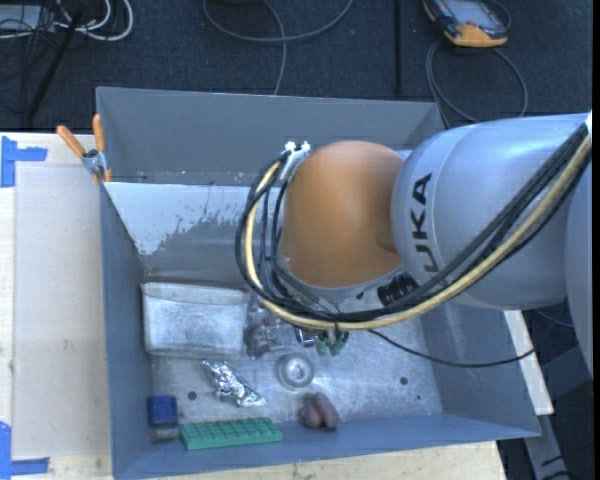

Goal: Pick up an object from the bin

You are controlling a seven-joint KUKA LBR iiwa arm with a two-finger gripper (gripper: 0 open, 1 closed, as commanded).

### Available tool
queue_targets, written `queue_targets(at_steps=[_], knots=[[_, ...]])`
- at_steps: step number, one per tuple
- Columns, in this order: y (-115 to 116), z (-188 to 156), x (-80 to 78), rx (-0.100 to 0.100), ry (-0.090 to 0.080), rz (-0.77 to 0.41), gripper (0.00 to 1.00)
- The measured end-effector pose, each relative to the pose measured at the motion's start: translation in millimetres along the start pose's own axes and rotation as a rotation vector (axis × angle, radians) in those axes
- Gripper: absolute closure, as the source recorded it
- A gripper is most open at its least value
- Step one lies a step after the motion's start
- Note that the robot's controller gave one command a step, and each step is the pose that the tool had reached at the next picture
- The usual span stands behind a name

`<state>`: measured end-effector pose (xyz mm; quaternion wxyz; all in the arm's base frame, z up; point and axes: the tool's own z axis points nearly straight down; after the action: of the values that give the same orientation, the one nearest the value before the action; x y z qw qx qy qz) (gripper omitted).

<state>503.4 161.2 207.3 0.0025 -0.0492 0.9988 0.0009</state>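
The gripper [263,336] hangs low under the orange cover [340,213], at the right end of a flat silver slab [192,318] that lies on the left part of the bin [405,373] floor. The cover and cables hide too much to tell whether the gripper is spread or closed, and nothing can be seen in it.

The slab is the nearest thing. It looks stiff, fairly heavy and smooth-skinned, so it may slip. It is probably too broad to span flat, so its right edge seems the better hold.

Just right of the slab and a little nearer the camera lies a clear ring [295,371]. It is likely light, hard and slick, best pinched across its rim. In front of the slab lie crumpled foil [232,384], a brown lump [318,411], a green strip [230,433] and a blue cube [161,409].
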Motion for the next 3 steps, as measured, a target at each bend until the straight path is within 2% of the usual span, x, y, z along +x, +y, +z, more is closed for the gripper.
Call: queue_targets(at_steps=[1, 2, 3], knots=[[0, 3, 1.2, 0.002, 0.005, 0.0, 0.0], [-20, 101, 19.8, 0.003, 0.015, -0.103, 0.0], [10, 134, 4.6, 0.002, 0.001, -0.177, 0.0]])
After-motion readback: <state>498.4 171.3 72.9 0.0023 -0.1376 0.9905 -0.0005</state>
